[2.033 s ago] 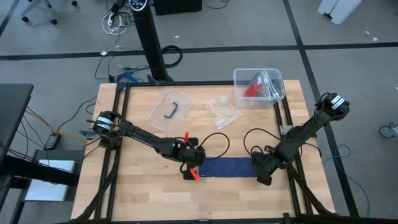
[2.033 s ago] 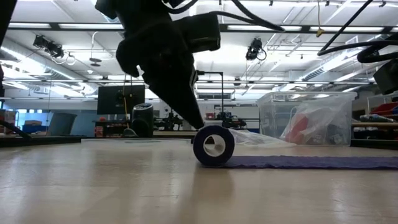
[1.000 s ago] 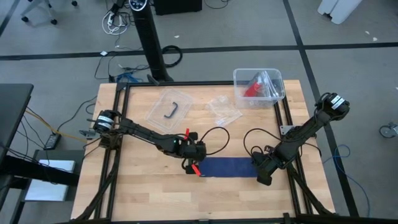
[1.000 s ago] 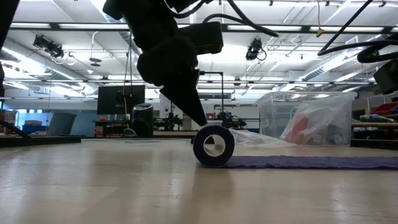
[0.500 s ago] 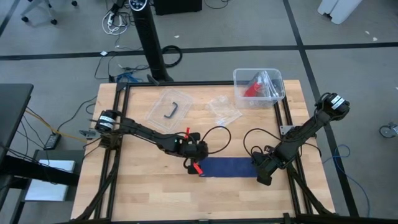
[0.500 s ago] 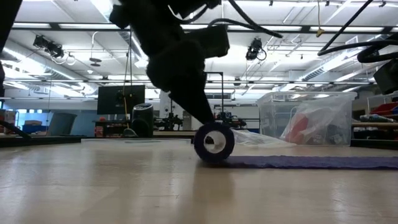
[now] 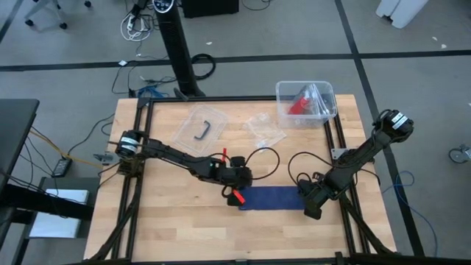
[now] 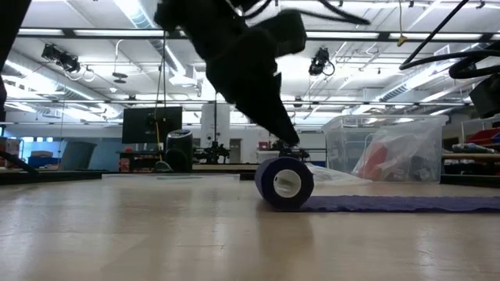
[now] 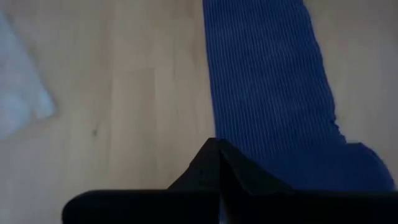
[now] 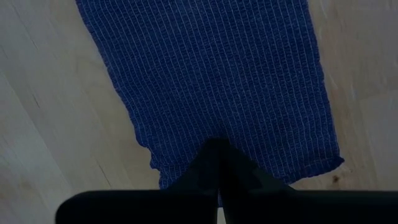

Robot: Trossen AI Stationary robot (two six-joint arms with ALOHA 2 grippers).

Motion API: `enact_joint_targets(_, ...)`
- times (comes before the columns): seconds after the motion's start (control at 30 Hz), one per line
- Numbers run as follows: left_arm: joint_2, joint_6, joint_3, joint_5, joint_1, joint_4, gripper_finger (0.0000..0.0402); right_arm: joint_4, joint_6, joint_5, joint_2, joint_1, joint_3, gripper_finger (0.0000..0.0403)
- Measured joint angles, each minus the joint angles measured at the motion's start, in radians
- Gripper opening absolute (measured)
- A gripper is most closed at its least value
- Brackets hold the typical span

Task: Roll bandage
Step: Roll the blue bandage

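Bandage (image 8: 284,184) roll advanced – left gripper (image 7: 237,196) leaning over it, jaws closed

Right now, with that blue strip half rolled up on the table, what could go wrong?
The left tool, shut, only presses on top of the bandage, so the roll might slip from under it and loosen. The right tool, also shut, pins the strip's far end near its frayed edge; if that end slides free, the fabric could bunch. The roll may also drift sideways and wind unevenly.
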State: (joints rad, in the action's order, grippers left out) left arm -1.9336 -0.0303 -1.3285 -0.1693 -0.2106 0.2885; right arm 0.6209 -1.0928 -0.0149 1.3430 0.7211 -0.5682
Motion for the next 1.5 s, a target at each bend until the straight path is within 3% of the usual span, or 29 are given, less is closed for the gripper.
enact_joint_targets(0.13, 0.003, -0.03, -0.039, -0.077, -0.023, 0.214, 0.0001, 0.0, 0.001, 0.0, 0.0, 0.0, 0.0, 0.0)
enact_joint_targets(0.23, 0.003, -0.094, -0.01, -0.091, -0.02, 0.265, 0.0001, 0.0, 0.002, 0.0, 0.0, 0.0, 0.0, 0.0)
enact_joint_targets(0.43, 0.002, -0.125, 0.068, -0.082, -0.02, 0.135, 0.0001, -0.001, 0.005, -0.006, 0.0, 0.0, 0.0, 0.0)
enact_joint_targets(0.93, -0.005, -0.048, 0.072, -0.045, 0.002, -0.047, 0.0001, -0.003, 0.013, -0.007, 0.0, 0.0, 0.0, 0.0)
enact_joint_targets(1.33, -0.004, -0.084, 0.072, -0.047, 0.011, 0.039, 0.0001, -0.003, 0.013, -0.007, 0.0, 0.0, 0.0, 0.0)
enact_joint_targets(1.5, -0.004, -0.088, 0.072, -0.055, 0.011, 0.002, 0.0001, -0.003, 0.013, -0.008, 0.0, 0.0, 0.0, 0.0)
